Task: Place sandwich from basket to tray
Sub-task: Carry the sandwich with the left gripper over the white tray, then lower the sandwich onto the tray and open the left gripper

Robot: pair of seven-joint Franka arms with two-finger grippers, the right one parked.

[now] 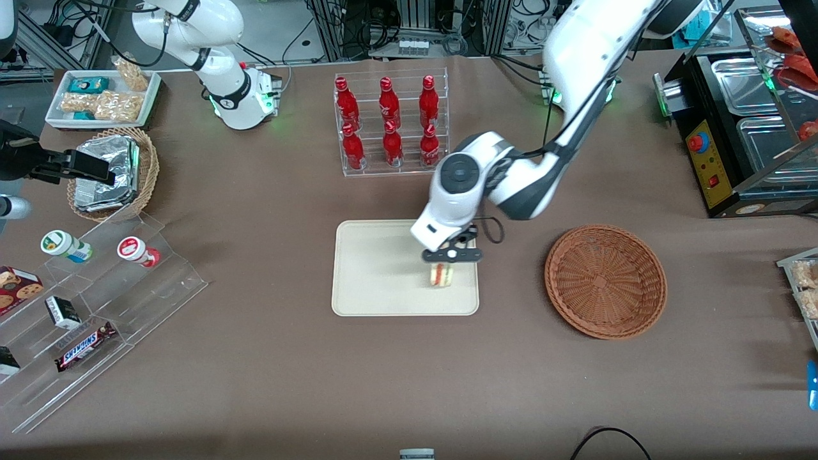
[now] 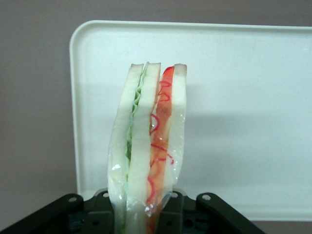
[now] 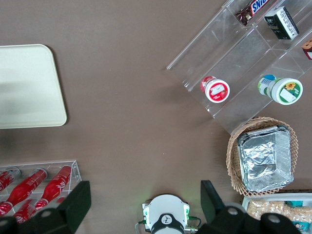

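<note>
Rack of red bottles (image 1: 390, 124) at upper centre, foil packets in tan basket (image 1: 115, 172) at left edge.

Gripper (image 1: 451, 255): its fingertips are hidden by the sandwich in the wrist view, and its lower body is cut off by the picture's edge.
Sandwich (image 2: 148, 146): its lower end runs out of the wrist view; from the front its top is covered by the gripper.
Tray (image 1: 377, 275): one corner lies under the arm in the front view; the wrist view cuts off one end.
Contact between sandwich and tray: cannot be told.
Snack box (image 1: 16, 286) at the counter's edge toward the parked arm: cut off.
</note>
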